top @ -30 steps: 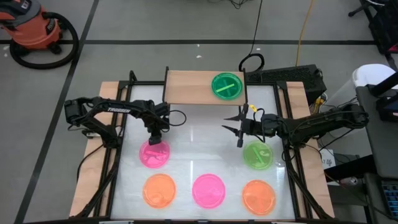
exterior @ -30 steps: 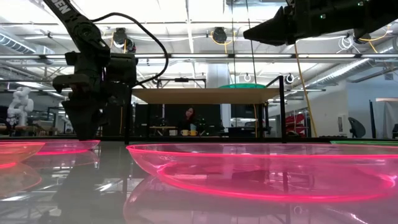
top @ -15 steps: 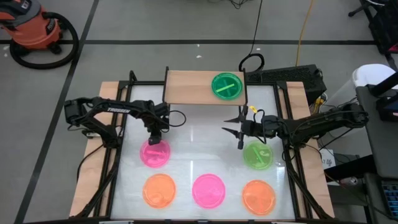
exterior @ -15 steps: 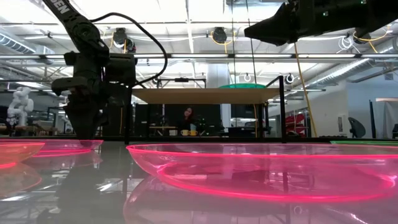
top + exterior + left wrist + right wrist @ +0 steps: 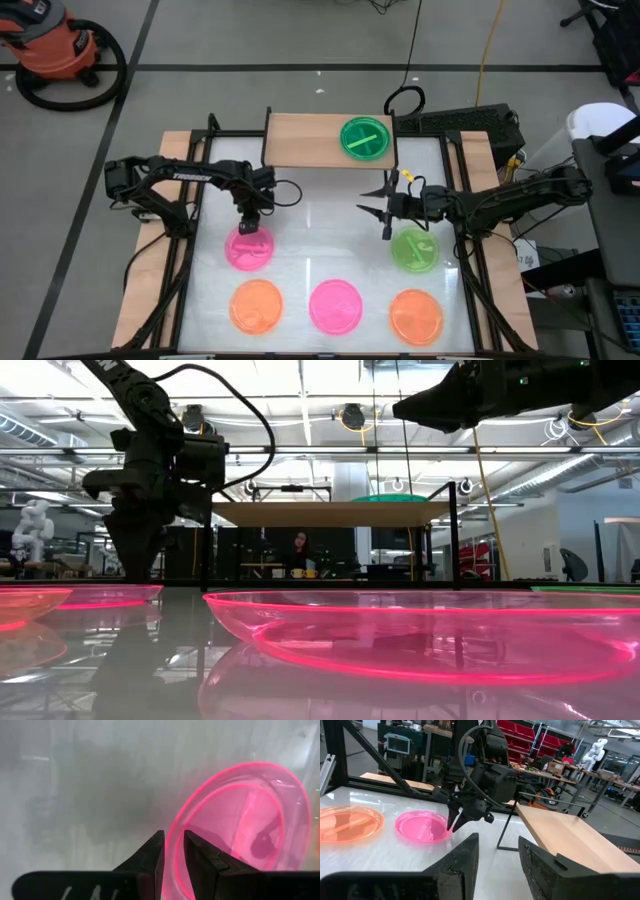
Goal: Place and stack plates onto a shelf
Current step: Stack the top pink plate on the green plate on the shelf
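Observation:
A pink plate (image 5: 247,249) lies at the table's left, and my left gripper (image 5: 249,224) stands over its far rim, part open around it. The plate also fills much of the left wrist view (image 5: 240,830). My right gripper (image 5: 373,203) hangs open above the table's middle, pointing left, just beyond a green plate (image 5: 413,249) that rests flat on the table. The wooden shelf (image 5: 305,140) stands at the far edge with a second green plate (image 5: 363,137) on its right end. From the right wrist view I see my left gripper (image 5: 456,822) at the pink plate (image 5: 421,826). My left gripper straddles the pink plate's far rim (image 5: 172,840), one finger (image 5: 156,851) outside the rim and the other finger (image 5: 196,855) inside the bowl. It comes from above, pointing down. Whether the plate is lifted off the table I cannot tell.
Three more plates lie in a row along the near edge: orange (image 5: 257,305), pink (image 5: 335,306), orange (image 5: 415,316). Black frame rails run down both sides of the table (image 5: 310,215). The shelf's left and middle top are bare wood. A person sits in the room beyond.
In the low view my left gripper has risen a little over the pink plate's rim. The plates lie where they were.

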Robot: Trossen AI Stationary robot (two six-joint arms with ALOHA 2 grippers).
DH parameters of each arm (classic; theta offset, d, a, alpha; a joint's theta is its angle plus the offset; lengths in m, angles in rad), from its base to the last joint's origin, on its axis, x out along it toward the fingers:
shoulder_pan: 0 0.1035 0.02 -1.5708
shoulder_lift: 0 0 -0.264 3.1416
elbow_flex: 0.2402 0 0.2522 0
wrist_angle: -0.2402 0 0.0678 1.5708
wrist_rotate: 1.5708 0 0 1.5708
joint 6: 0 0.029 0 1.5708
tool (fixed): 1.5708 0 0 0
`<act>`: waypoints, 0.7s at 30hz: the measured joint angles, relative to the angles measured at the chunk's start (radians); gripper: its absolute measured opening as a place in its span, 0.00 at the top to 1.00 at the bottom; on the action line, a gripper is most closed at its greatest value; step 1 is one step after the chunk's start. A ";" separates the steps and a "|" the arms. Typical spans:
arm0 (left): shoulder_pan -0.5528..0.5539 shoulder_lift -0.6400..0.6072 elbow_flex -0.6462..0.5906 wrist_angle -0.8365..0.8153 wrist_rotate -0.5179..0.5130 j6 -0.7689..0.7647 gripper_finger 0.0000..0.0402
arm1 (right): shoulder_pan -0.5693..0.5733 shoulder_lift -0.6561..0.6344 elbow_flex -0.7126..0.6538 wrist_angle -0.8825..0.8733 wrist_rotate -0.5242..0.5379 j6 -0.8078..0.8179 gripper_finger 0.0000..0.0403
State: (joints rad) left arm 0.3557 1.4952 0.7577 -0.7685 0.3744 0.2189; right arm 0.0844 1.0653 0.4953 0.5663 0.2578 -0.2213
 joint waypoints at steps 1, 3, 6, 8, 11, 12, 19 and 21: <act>0.000 0.000 0.001 0.003 -0.015 -0.003 0.81 | 0.002 0.000 0.000 0.000 0.000 0.000 0.70; 0.005 0.000 0.001 0.001 -0.043 -0.011 0.81 | 0.008 0.000 0.000 0.005 0.000 0.000 0.70; 0.014 0.000 0.001 0.002 -0.096 -0.011 0.81 | 0.016 0.000 0.000 0.014 0.000 0.000 0.70; 0.017 0.000 0.001 0.001 -0.099 -0.004 0.80 | 0.021 0.000 0.000 0.017 0.000 0.000 0.70; 0.015 0.000 0.001 0.001 -0.082 0.009 0.77 | 0.022 0.000 0.000 0.022 0.000 -0.002 0.70; 0.015 0.000 0.001 0.001 -0.071 0.009 0.75 | 0.022 0.000 0.000 0.021 0.001 -0.003 0.70; 0.012 0.000 0.002 -0.050 -0.053 0.012 0.58 | 0.022 0.000 0.000 0.021 0.002 -0.007 0.70; 0.004 0.000 0.001 -0.062 -0.053 0.008 0.55 | 0.022 0.000 0.000 0.021 0.002 -0.007 0.70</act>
State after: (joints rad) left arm 0.3600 1.4948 0.7582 -0.8304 0.3214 0.2268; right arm 0.1066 1.0653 0.4950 0.5873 0.2596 -0.2283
